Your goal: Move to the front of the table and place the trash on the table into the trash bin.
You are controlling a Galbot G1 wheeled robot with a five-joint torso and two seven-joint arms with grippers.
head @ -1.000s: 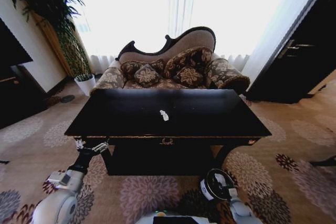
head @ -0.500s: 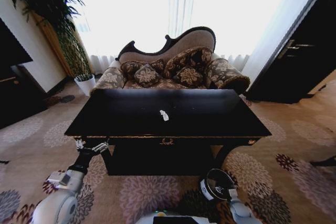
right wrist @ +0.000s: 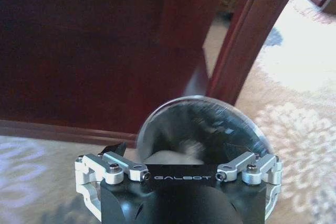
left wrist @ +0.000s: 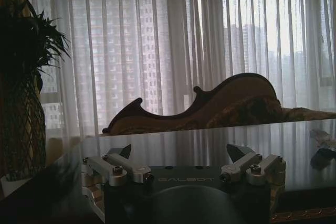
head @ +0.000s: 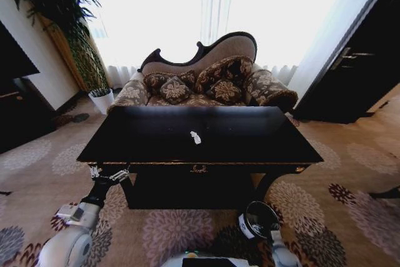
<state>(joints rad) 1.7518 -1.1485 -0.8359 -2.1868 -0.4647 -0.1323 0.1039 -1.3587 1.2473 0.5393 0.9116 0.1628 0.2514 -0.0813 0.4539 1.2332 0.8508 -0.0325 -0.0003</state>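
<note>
The left gripper [left wrist: 181, 157] hovered at the table's [head: 250, 145] front-left corner, jaws wide; clipping that edge while reaching the trash [head: 195, 137] appeared the main risk

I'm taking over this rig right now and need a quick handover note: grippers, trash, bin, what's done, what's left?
Left gripper: open, empty, by the front left corner of the table.
Right gripper: low, right against the rim of the trash bin; grip unclear.
Trash bin: before the table's front, right of centre.
Trash: white scrap on the tabletop, near the front middle.
Done: robot faces the table's front.
Left: scrap not yet picked up or binned.
</note>
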